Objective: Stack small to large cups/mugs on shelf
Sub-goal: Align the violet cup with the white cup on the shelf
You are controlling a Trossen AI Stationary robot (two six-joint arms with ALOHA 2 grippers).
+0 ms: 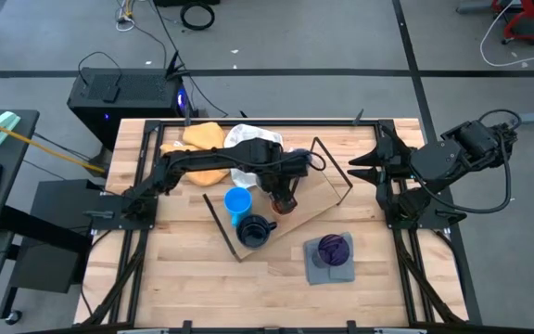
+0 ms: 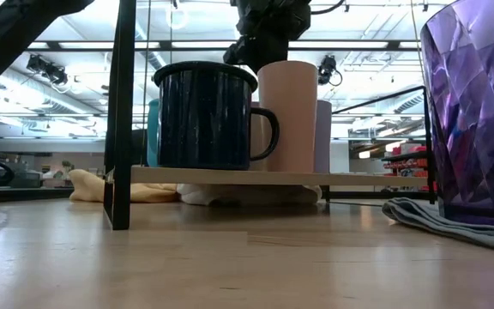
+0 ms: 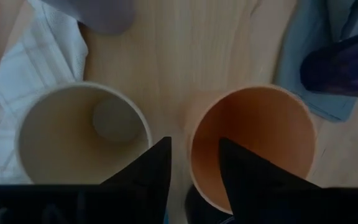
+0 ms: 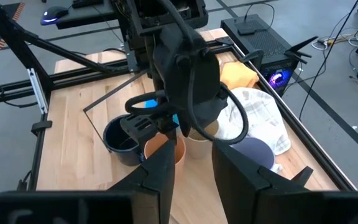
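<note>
The left gripper (image 3: 194, 165) straddled the orange cup's (image 3: 253, 143) rim with fingers apart, its pale-orange inside bare; the right gripper (image 4: 191, 165) stood open.

Orange cup (image 3: 250, 146), beige cup (image 3: 82, 134), navy mug (image 2: 206, 114) upright on shelf (image 2: 316, 178); lavender perhaps behind.

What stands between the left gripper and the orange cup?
Nothing visible. The left gripper hangs directly over the orange cup, open fingers astride its rim. The beige cup stands close beside it.
</note>
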